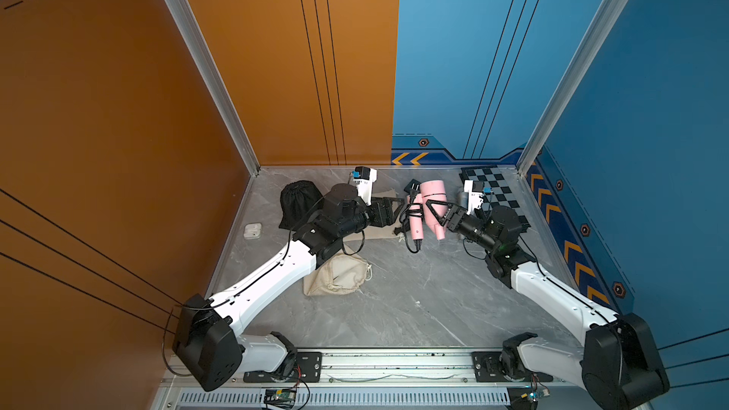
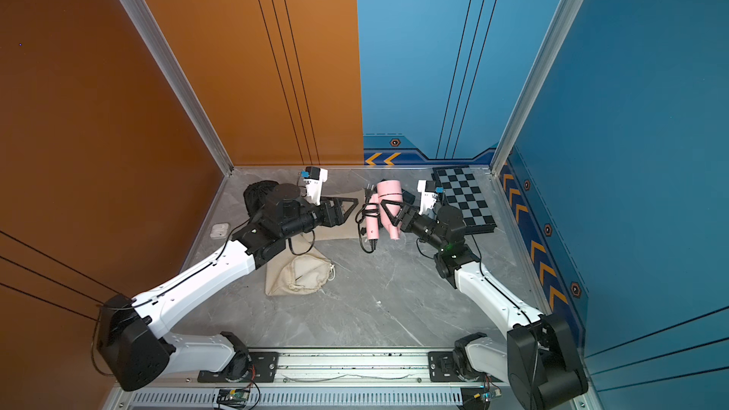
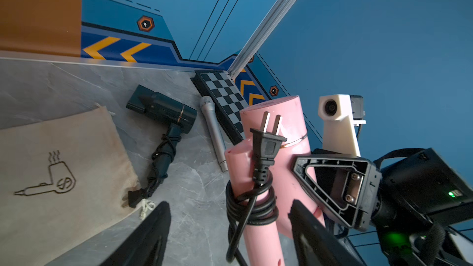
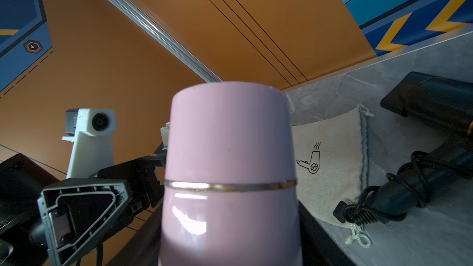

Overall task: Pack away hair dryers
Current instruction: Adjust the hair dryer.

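No words or numbers can be read anywhere. The beige cloth bag [image 3: 84, 134] carries a black line drawing of a hair dryer [image 3: 55, 177] with three wavy lines above it and a round mark too small to read. The blue wall band [image 3: 163, 47] bears yellow chevrons [image 3: 102, 47] and orange hexagon emblems [image 3: 145, 23].

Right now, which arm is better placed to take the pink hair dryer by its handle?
Left. The left end effector is open and flanks the cord-wound handle of the pink hair dryer; the right end effector is clamped on its barrel.
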